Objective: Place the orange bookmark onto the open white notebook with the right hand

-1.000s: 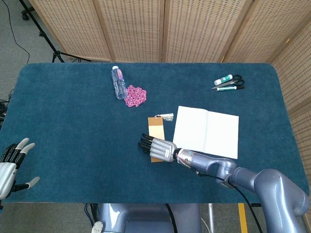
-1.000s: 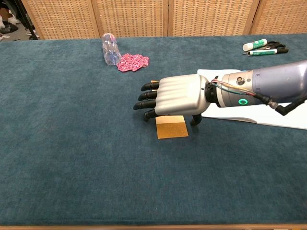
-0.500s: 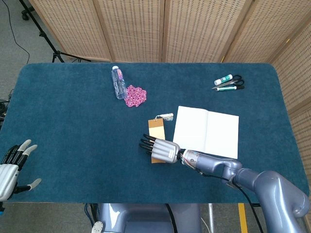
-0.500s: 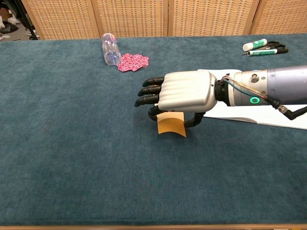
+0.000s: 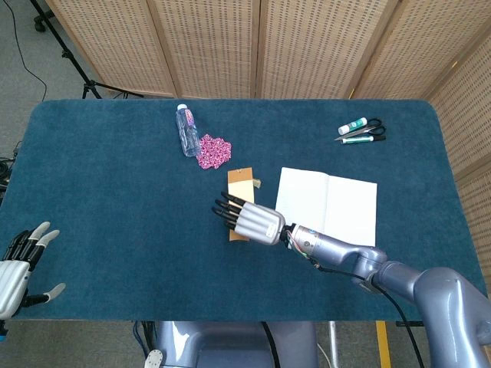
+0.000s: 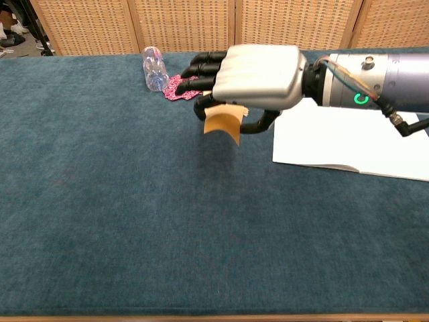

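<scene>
The right hand is up off the counter with the orange bookmark gripped under its palm, dark fingers stretched forward over the card and the thumb hooked beneath. In the chest view the bookmark's near end hangs free in the air, curling down a little; from the head view its far end sticks out past the fingertips. It sits to the left of the open white notebook, which lies flat on the blue cloth, apart from the card. Beyond the hand lie a pink crocheted piece and a clear bottle on its side just beside it. Scissors and pens rest far right. The left hand hovers at the near left edge, fingers spread, holding nothing.
</scene>
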`<state>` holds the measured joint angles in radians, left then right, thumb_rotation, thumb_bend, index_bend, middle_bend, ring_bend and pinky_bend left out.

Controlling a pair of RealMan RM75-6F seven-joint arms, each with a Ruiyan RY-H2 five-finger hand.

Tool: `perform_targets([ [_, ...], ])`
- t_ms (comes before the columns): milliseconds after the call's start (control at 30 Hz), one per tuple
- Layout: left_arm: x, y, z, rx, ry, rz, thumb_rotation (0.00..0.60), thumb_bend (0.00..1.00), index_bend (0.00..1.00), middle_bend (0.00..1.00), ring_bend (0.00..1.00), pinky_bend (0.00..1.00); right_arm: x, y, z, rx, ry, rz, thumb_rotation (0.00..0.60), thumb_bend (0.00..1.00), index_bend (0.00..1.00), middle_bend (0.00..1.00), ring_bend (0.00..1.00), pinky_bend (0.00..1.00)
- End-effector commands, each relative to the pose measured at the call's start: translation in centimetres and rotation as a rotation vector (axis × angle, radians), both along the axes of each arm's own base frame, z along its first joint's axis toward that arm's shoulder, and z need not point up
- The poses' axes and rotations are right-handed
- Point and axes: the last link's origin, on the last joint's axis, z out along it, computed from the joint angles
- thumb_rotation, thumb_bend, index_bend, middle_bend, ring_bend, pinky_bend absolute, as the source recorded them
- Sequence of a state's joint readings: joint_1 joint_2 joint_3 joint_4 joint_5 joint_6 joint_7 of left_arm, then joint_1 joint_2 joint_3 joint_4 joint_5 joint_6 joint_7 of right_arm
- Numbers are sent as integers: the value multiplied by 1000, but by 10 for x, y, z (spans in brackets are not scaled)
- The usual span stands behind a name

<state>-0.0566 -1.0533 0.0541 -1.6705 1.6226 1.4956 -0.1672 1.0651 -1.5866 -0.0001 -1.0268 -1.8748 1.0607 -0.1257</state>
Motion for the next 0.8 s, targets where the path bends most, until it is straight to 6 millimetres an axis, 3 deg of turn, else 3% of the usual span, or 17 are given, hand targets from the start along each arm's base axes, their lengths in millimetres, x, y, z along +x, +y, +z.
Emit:
perform_targets([
  [33, 0, -1, 0, -1, -1, -2, 600, 166, 0, 0, 0, 0, 3, -12, 24, -74, -43, -24, 600, 392, 552, 100, 0, 64],
  [133, 1, -2, 0, -5, -3, -6, 600, 165, 0, 0, 0, 0, -7, -25, 48, -129, -66, -101, 600, 413, 552, 100, 0, 64],
  [233, 1, -3, 1, -9, -5, -9, 600, 166, 0, 0, 0, 0, -29, -31, 68, -188, -9, -152, 600, 414, 552, 100, 0, 64],
  [400, 2, -4, 0, -15, -7, -17, 600, 165, 0, 0, 0, 0, -61, -29, 84, -214, 19, -249, 600, 414, 552, 101, 0, 64],
  [667, 7, -9, 0, -21, -13, -44, 600, 170, 0, 0, 0, 0, -120, -11, 84, -220, 145, -319, 600, 413, 552, 109, 0, 64],
  [800, 8, -11, 0, -20, -14, -50, 600, 171, 0, 0, 0, 0, -131, -6, 79, -212, 160, -323, 600, 413, 552, 109, 0, 64],
])
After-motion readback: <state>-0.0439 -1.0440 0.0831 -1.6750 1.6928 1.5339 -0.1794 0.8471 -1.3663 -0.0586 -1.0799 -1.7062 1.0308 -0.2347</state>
